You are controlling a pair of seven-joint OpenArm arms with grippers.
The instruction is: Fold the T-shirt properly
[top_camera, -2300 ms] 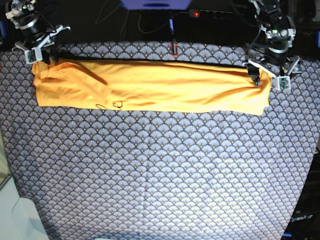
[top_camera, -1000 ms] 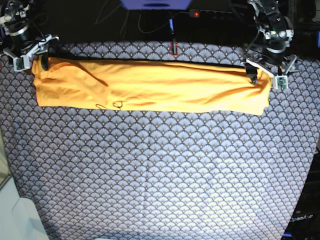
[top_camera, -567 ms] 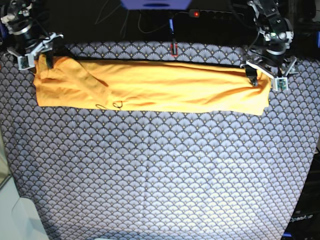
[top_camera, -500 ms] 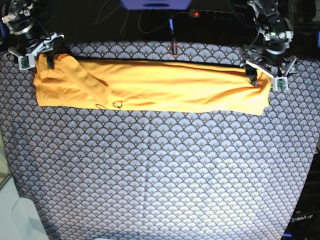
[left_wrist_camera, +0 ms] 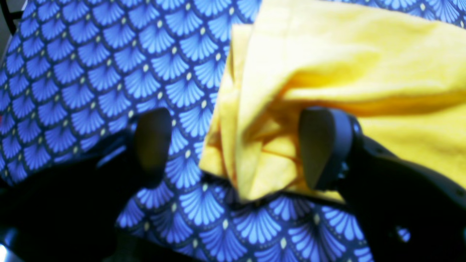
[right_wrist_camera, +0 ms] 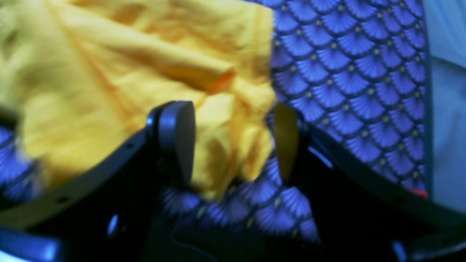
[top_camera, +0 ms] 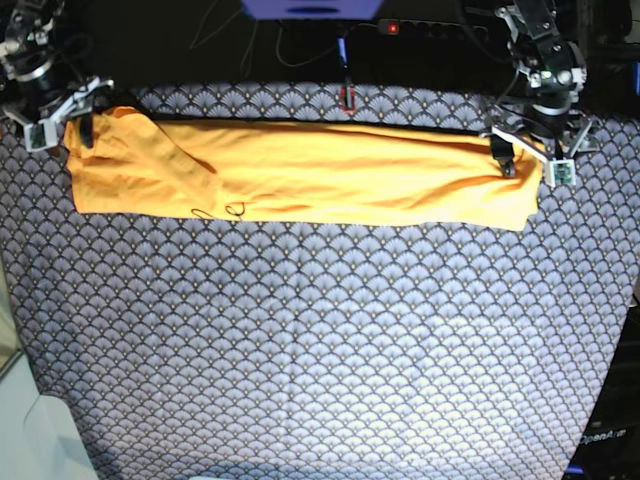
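The yellow-orange T-shirt lies folded into a long narrow band across the far part of the patterned tablecloth. My left gripper is at the band's right end. In the left wrist view it is open, and the T-shirt's corner lies between its wide-apart jaws. My right gripper is at the band's far left corner. In the right wrist view it is open too, with the bunched T-shirt corner between its jaws.
A small red and black object lies at the table's far edge. A power strip with a red light and cables sit behind it. A white surface shows past the table's lower left corner.
My right gripper has shifted a little to the left at the shirt's far left corner, and the cloth there has moved slightly. The left gripper has hardly moved.
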